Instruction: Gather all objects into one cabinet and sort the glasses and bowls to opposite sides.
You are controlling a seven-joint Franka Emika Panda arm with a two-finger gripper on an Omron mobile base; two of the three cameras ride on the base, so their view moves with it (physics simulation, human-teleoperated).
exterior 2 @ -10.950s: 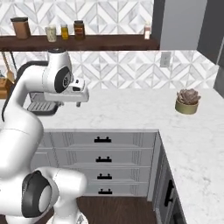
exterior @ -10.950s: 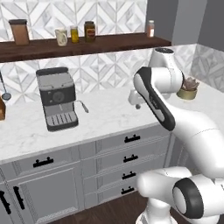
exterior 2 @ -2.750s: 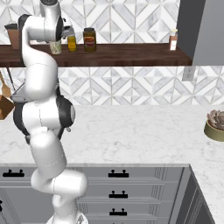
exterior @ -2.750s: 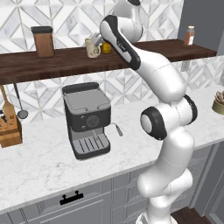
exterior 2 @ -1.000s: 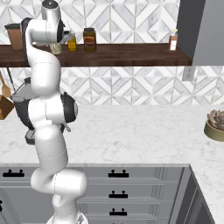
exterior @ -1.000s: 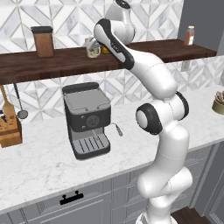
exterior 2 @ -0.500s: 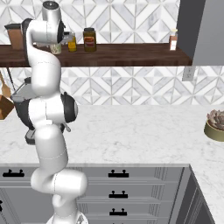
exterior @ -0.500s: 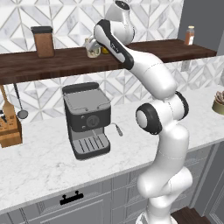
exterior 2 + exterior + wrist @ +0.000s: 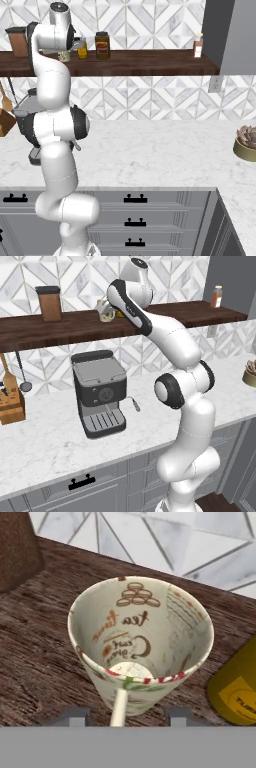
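Note:
A cream handled mug [image 9: 142, 642] with brown print inside stands on the dark brown wooden shelf [image 9: 40, 662]; its handle points toward the camera. My gripper [image 9: 127, 717] is open. Its two fingertips [image 9: 75, 716] sit either side of the mug's handle, with a small gap on each side. From the base views the arm reaches up to the shelf, and the gripper [image 9: 103, 309] is at the mug [image 9: 106, 311], close to the wall. The grey cabinet [image 9: 231, 35] hangs at the far right with its door closed. The orange cup, blue vessel and dark-grey bowl are out of view.
A yellow jar [image 9: 239, 687] stands right beside the mug, and a brown canister [image 9: 49, 303] further left on the shelf. A brown-lidded jar [image 9: 102, 46] and small bottle [image 9: 198, 46] also stand there. Below, a coffee machine [image 9: 98, 393], knife block [image 9: 10, 405] and potted plant [image 9: 245, 142] occupy the counter.
Since 2.8 s ago the hand has swung up and left to the mug. Over the last second nothing has visibly moved.

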